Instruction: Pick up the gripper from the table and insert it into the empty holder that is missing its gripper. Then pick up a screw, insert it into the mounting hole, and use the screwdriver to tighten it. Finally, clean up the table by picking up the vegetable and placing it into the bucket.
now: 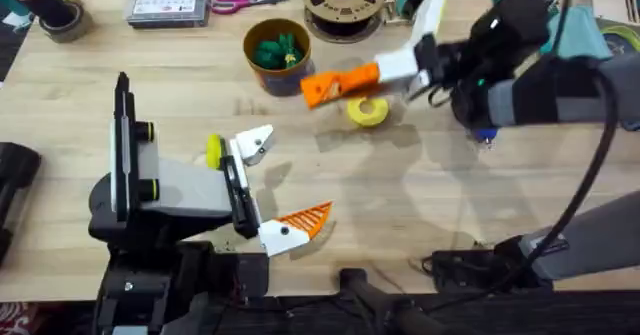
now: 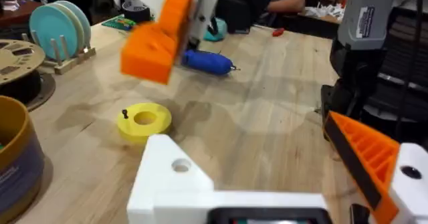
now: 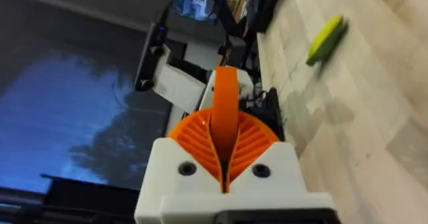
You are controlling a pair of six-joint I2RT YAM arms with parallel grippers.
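Note:
My right gripper [image 1: 372, 73] hovers above the table next to the bucket, shut on the orange ribbed gripper [image 1: 322, 89]. In the right wrist view the orange gripper [image 3: 225, 97] stands upright between the two orange pads. My left gripper [image 1: 280, 180] is open near the table's front. One of its fingers is the bare white holder [image 1: 255, 143] with its mounting hole [image 2: 180, 165], and the other carries an orange pad [image 1: 305, 218]. A yellow disc [image 2: 144, 120] with a small dark screw [image 2: 125, 114] on it lies below the held piece. The blue screwdriver [image 2: 207, 61] lies beyond it. The green vegetable [image 1: 278, 50] sits inside the bucket [image 1: 262, 75].
A brown filament spool [image 1: 343, 0], pink scissors [image 1: 240, 2] and a calendar box [image 1: 168, 3] line the far edge. A tape roll [image 1: 60, 15] sits at the far left. A rack of plates [image 2: 60, 27] stands behind the spool.

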